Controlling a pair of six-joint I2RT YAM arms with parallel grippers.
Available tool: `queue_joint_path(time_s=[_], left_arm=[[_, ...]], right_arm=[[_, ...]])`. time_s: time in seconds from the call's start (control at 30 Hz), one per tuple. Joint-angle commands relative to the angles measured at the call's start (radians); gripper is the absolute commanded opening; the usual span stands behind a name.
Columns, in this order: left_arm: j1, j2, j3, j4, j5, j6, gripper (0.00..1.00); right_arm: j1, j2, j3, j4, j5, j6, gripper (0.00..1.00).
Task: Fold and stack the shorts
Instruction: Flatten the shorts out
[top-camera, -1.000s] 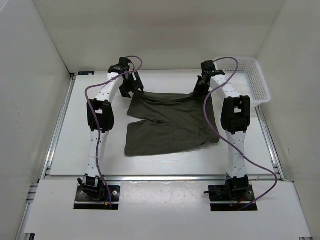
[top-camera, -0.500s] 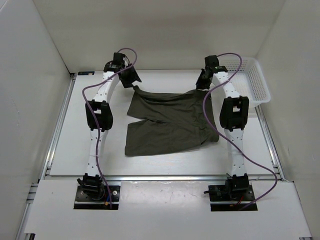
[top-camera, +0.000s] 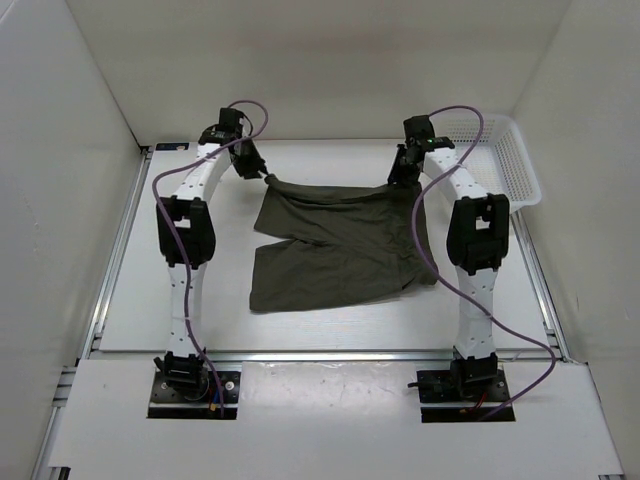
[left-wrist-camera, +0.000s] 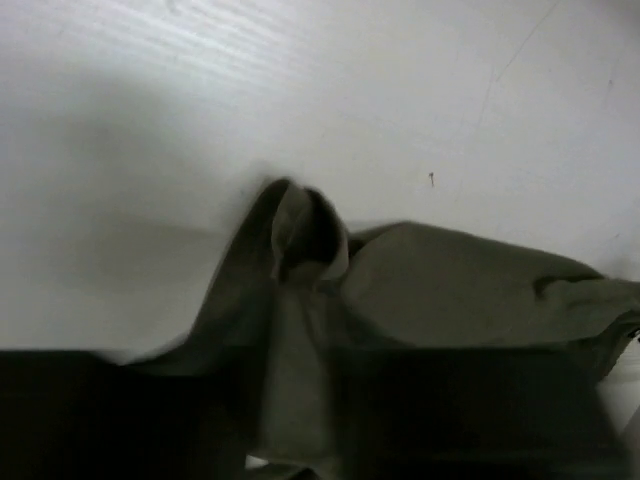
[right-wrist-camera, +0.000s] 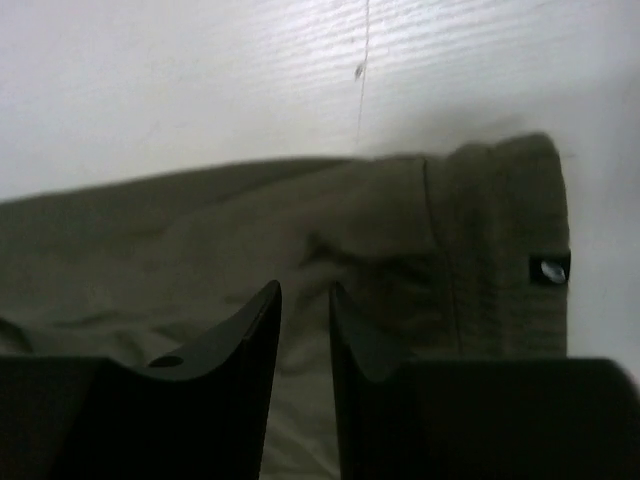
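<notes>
The shorts (top-camera: 345, 245) are soft, matt olive cloth, heavily wrinkled, with a ribbed waistband visible from the right wrist. The table (top-camera: 225, 310) is white and matt, finely grained like painted wood. The basket (top-camera: 512, 160) is white latticed plastic. Metal rails (top-camera: 111, 270) show a dull sheen, and the purple cables (top-camera: 417, 230) look smooth and rubbery.

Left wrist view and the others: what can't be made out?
- Left end effector: fingers lost in dark blur, left wrist view's bottom edge.
- Dark olive-green fabric shorts: small tag unreadable, blurred in right wrist view.
- White plastic basket: interior too small to check, top view.
</notes>
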Motion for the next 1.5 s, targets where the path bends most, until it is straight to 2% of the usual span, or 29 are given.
queue_joint_path(time_s=[0.0,0.07,0.1,0.13,0.17,0.2,0.23,0.27,0.3,0.37,0.4,0.5,0.57,0.6,0.63,0.67,0.73,0.97,1.0,1.03,1.07,1.13,1.17,1.2,1.23,1.33,1.43,1.47], left_arm=[[0.002,-0.193,-0.098,0.007,-0.061,0.06,0.5],[-0.01,-0.219,-0.15,0.007,-0.073,0.094,0.77],[-0.011,-0.219,-0.151,0.007,-0.073,0.108,0.86],[-0.024,-0.208,-0.151,0.007,-0.052,0.12,0.89],[-0.036,-0.178,-0.135,0.007,-0.015,0.134,0.89],[-0.037,-0.158,-0.122,0.007,-0.004,0.145,0.84],[-0.046,-0.136,-0.106,0.007,0.005,0.145,0.79],[-0.046,-0.097,-0.085,-0.002,0.02,0.145,0.69],[-0.046,-0.076,-0.076,-0.002,0.02,0.145,0.66],[-0.046,-0.038,-0.051,-0.011,0.037,0.145,0.71],[-0.046,-0.006,-0.03,-0.023,0.051,0.136,0.82],[-0.055,0.017,0.003,-0.023,0.051,0.126,0.82],[-0.055,0.042,0.039,-0.023,0.051,0.117,0.68],[-0.055,0.051,0.076,-0.023,0.06,0.105,0.57],[-0.055,0.065,0.095,-0.023,0.06,0.091,0.28],[-0.055,0.065,0.113,-0.023,0.072,0.08,0.13],[-0.055,0.089,0.158,-0.023,0.11,0.06,0.1],[-0.055,0.109,0.208,-0.023,0.184,-0.067,0.1],[-0.055,0.109,0.217,-0.023,0.2,-0.081,0.2],[-0.055,0.123,0.24,-0.023,0.209,-0.108,0.49],[-0.055,0.132,0.241,-0.023,0.209,-0.119,0.62],[-0.055,0.132,0.241,-0.023,0.197,-0.13,0.74],[-0.055,0.117,0.241,-0.023,0.168,-0.13,0.87],[-0.055,0.1,0.219,-0.023,0.146,-0.13,0.9],[-0.055,0.056,0.198,-0.023,0.122,-0.119,0.97],[-0.055,-0.018,0.097,-0.023,0.042,-0.092,0.94],[-0.046,-0.166,-0.038,-0.023,-0.032,-0.059,0.81],[-0.046,-0.2,-0.116,-0.023,-0.076,-0.047,0.81]], right_arm=[[0.022,-0.153,-0.093,0.075,0.082,-0.024,0.33],[0.022,-0.199,-0.163,0.104,0.096,-0.015,0.43],[0.022,-0.199,-0.163,0.104,0.096,-0.015,0.44],[0.022,-0.199,-0.163,0.104,0.096,-0.027,0.44],[0.022,-0.199,-0.151,0.095,0.085,-0.028,0.44],[0.022,-0.19,-0.15,0.095,0.075,-0.028,0.43],[0.022,-0.19,-0.15,0.086,0.075,-0.028,0.43],[0.022,-0.19,-0.16,0.086,0.075,-0.017,0.43],[0.022,-0.19,-0.175,0.086,0.066,-0.017,0.42],[0.022,-0.21,-0.189,0.086,0.056,-0.008,0.42],[0.022,-0.21,-0.199,0.086,0.056,-0.008,0.42],[0.022,-0.219,-0.209,0.086,0.067,-0.017,0.39],[0.022,-0.219,-0.209,0.086,0.067,-0.026,0.37],[0.022,-0.219,-0.195,0.086,0.067,-0.026,0.36],[0.022,-0.207,-0.195,0.077,0.056,-0.026,0.34],[0.022,-0.194,-0.186,0.077,0.041,-0.026,0.32],[0.022,-0.184,-0.186,0.077,0.029,-0.026,0.27],[0.032,-0.165,-0.186,0.077,0.019,-0.026,0.26],[0.032,-0.155,-0.186,0.077,0.007,-0.037,0.26],[0.032,-0.154,-0.186,0.077,0.007,-0.037,0.3],[0.032,-0.144,-0.172,0.077,-0.003,-0.037,0.32],[0.032,-0.13,-0.16,0.068,-0.014,-0.037,0.33],[0.032,-0.121,-0.16,0.068,-0.014,-0.037,0.35],[0.032,-0.121,-0.16,0.058,-0.014,-0.037,0.36],[0.032,-0.121,-0.16,0.058,-0.014,-0.037,0.36],[0.032,-0.139,-0.169,0.058,-0.014,-0.046,0.32],[0.032,-0.197,-0.241,0.058,0.007,-0.046,0.22],[0.032,-0.219,-0.267,0.067,0.024,-0.046,0.2]])
